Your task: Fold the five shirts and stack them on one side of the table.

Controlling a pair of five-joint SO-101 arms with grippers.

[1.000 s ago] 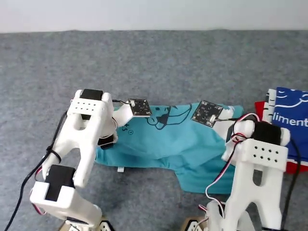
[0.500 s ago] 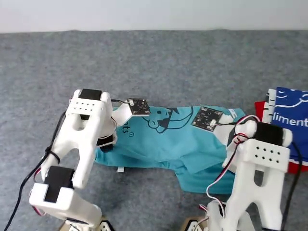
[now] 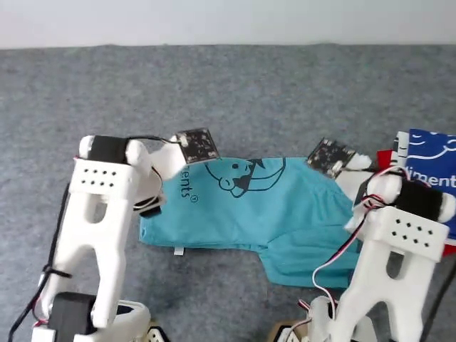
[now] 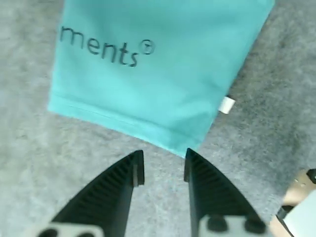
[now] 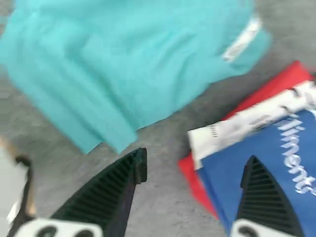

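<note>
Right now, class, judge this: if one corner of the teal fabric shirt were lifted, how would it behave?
Probably floppy: the teal fabric shirt lies flat with soft creases, so it would likely drape. Likely light, since it looks thin. It may drag rather than slide on the rough grey table covering.

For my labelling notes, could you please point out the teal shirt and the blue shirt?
teal shirt (image 3: 278, 206), high view, middle of its spread front.
blue shirt (image 3: 431, 153), high view, its printed top face.
</note>
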